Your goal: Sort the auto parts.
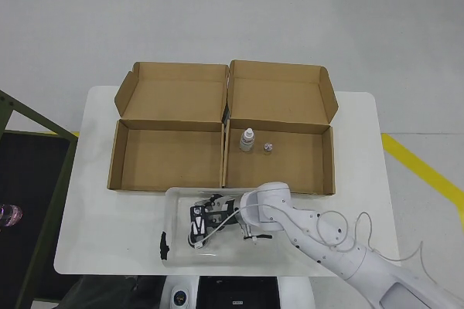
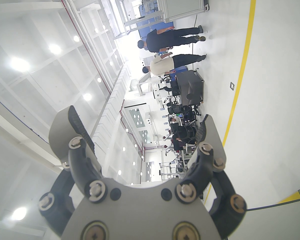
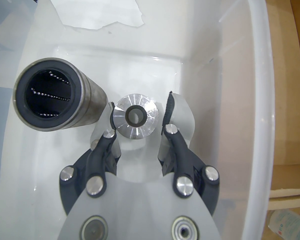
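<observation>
right gripper [image 3: 140, 113] down inside clear plastic bin [image 1: 167, 224], lower centre of top view. fingers spread, straddling small shiny silver metal bushing with centre hole [image 3: 136, 116]. one pad touching it, other just off, so not clamped. dark steel cylinder bearing [image 3: 52, 97] sits just beside. left gripper [image 2: 140, 116] wide apart, holding nothing, pointed at bright hall. bin on white table [image 1: 93, 232], open brown cardboard boxes [image 1: 170, 158] above it in frame.
</observation>
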`<state>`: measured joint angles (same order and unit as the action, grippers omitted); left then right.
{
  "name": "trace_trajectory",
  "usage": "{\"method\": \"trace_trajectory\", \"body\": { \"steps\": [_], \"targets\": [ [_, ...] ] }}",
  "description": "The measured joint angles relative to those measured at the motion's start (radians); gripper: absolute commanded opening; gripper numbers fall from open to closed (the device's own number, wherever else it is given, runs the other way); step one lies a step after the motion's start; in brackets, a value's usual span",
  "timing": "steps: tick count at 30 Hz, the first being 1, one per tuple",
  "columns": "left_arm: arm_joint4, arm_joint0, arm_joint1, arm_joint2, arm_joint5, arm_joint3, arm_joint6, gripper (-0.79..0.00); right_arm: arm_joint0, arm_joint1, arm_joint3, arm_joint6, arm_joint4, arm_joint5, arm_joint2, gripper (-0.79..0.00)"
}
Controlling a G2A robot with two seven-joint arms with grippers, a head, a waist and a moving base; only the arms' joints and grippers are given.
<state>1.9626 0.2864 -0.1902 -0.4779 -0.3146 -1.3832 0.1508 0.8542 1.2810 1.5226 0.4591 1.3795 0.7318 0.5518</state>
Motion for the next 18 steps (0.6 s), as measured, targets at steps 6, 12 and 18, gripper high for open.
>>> {"method": "trace_trajectory", "body": {
  "steps": [6, 12, 18],
  "targets": [
    [0.000, 0.000, 0.000, 0.000, 0.000, 0.000, 0.000, 0.000, -0.004, 0.007, -0.010, -0.015, -0.010, 0.018, 0.001, -0.785],
    [0.000, 0.000, 0.000, 0.000, 0.000, 0.000, 0.000, 0.000, 0.002, 0.007, 0.002, -0.033, -0.017, 0.040, 0.015, -0.785],
    [0.000, 0.000, 0.000, 0.000, 0.000, 0.000, 0.000, 0.000, 0.014, 0.000, 0.047, -0.057, -0.012, 0.063, 0.038, -0.785]
  ]
}}
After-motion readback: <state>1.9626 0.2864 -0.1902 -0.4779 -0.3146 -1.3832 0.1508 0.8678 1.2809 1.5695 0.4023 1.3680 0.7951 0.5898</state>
